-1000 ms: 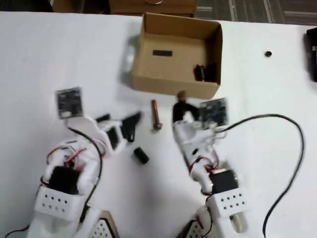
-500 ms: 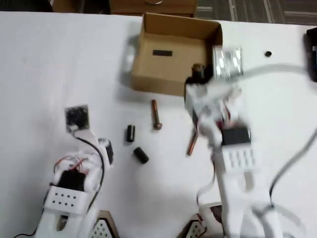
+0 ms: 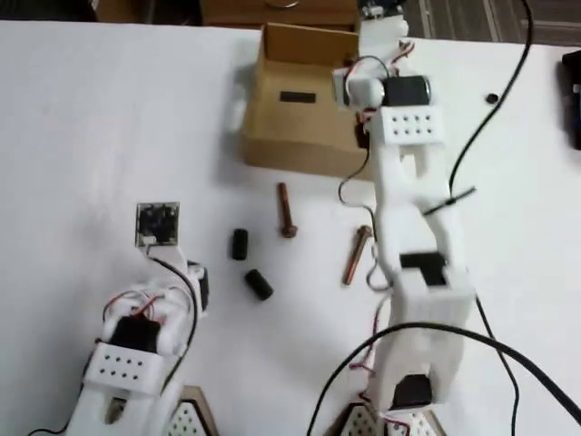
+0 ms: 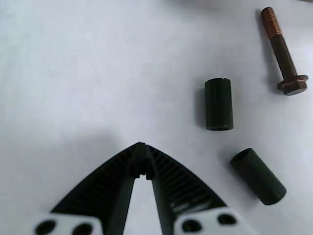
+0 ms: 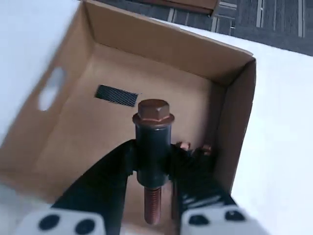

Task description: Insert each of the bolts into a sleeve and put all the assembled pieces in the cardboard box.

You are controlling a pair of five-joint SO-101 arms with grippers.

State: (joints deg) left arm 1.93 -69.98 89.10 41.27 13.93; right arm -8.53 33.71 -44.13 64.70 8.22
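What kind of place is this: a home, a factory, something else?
Probably a robotics lab or office bench: the left arm and right arm, with bare wiring, stand at a white table, with a carpet-tile floor behind it.

The white table (image 3: pixel 82 109) carries a small dark round object (image 3: pixel 491 98) near a black item (image 3: pixel 573 86) at its edge.
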